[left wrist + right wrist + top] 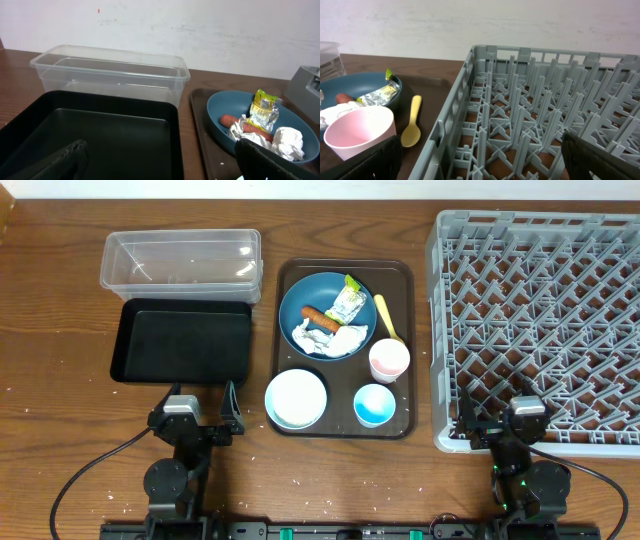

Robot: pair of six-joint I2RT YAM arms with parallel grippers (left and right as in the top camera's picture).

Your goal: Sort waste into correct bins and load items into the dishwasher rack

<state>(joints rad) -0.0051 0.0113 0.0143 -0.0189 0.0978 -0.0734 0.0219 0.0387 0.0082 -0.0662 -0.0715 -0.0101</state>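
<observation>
One each of pink cup (389, 360), blue cup (374, 405), bowl (296, 398), dish (303, 293), spoon (387, 318), sausage (316, 314), wrapper (349, 304), tub (180, 237), black tray (180, 345), rack (530, 310).

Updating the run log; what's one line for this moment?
left arm: jaws open | right arm: jaws open | sausage, tissue, wrapper: in blue dish | rack: empty

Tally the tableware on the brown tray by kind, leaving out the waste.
Dishes: 1, the dark-blue dish
Bowls: 1, the white bowl
Cups: 2, the pink cup and the light-blue cup
Spoons: 1, the yellow spoon
Total: 5
</observation>
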